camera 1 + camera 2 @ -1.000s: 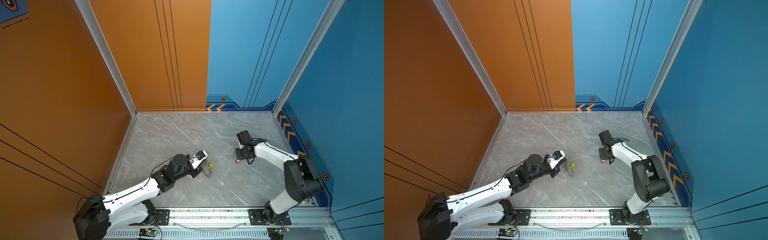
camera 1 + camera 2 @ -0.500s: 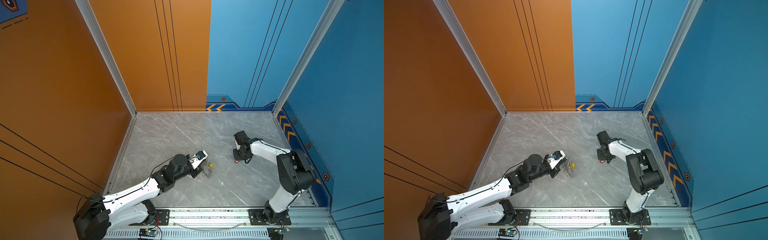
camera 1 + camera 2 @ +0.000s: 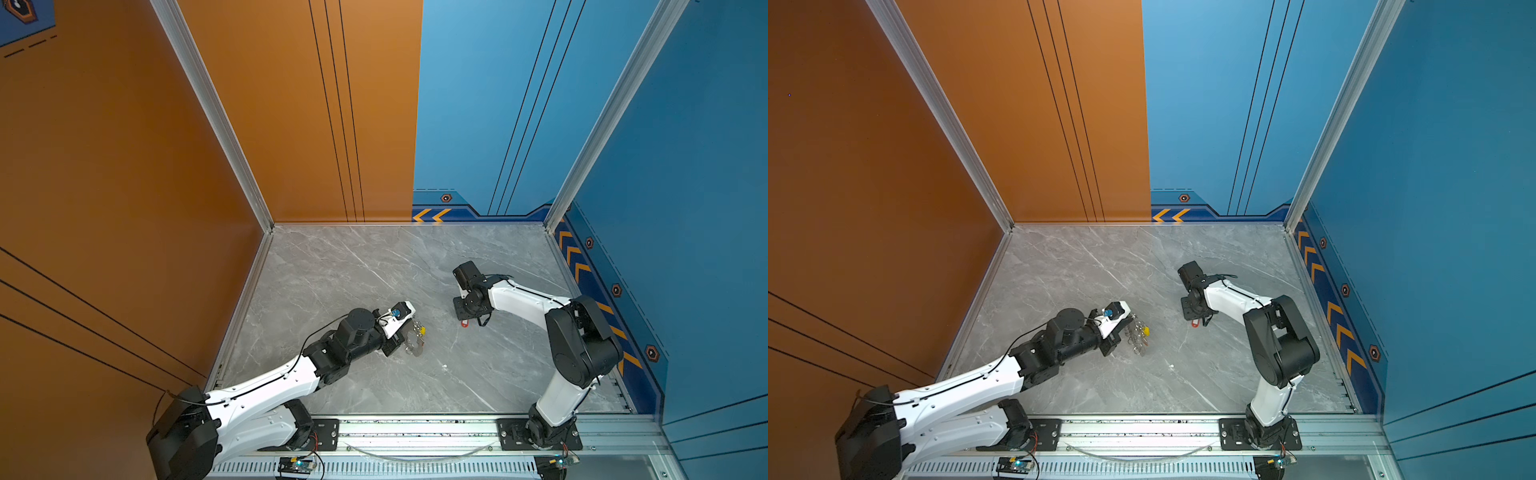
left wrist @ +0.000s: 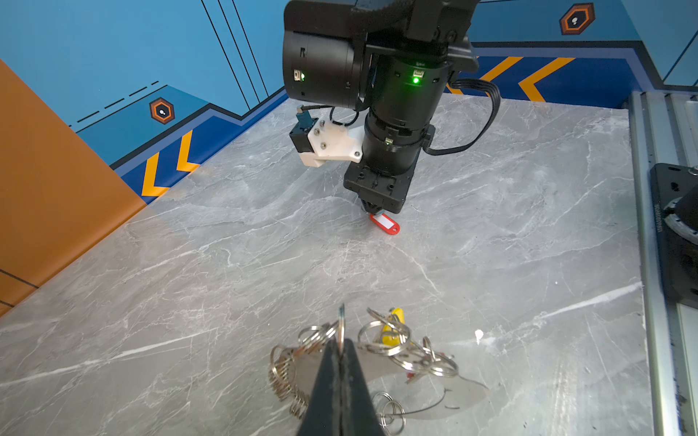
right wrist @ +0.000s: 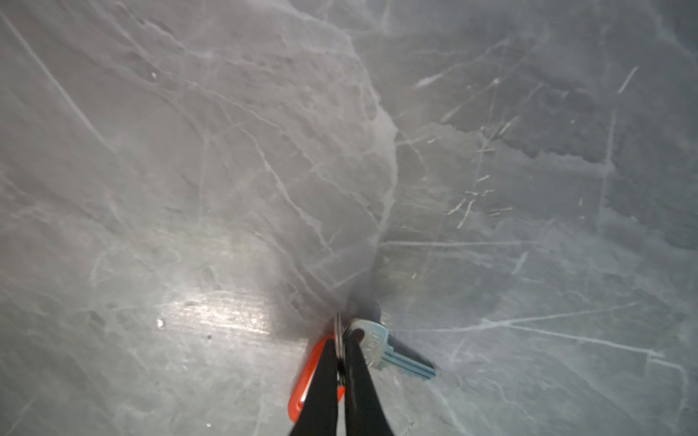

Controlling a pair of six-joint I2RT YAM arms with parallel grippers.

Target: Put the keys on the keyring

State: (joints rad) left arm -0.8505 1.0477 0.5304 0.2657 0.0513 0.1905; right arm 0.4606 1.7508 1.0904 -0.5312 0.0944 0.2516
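Observation:
A keyring [image 4: 400, 351], a bunch of linked silver rings with a yellow tag [image 4: 393, 326] and a flat metal plate, is held up above the grey marble floor by my left gripper; in both top views it is seen over mid-floor [image 3: 415, 341] [image 3: 1139, 337]. My left gripper [image 4: 342, 339] is shut on one upright ring of it. Further right, my right gripper [image 5: 342, 341] points down at the floor, shut on the small ring that joins a silvery key [image 5: 383, 353] and a red tag [image 5: 302, 392]. The left wrist view shows that red tag [image 4: 385, 223] under the right gripper [image 4: 372, 209].
Orange wall [image 3: 124, 208] on the left, blue walls [image 3: 685, 208] behind and on the right. An aluminium rail [image 3: 415, 432] with both arm bases runs along the front edge. A small white speck [image 3: 444, 366] lies on the floor between the arms.
My right gripper's jaws have closed on the ring of the red-tagged key, and its wrist has shifted slightly left. The left arm has stayed still on the keyring.

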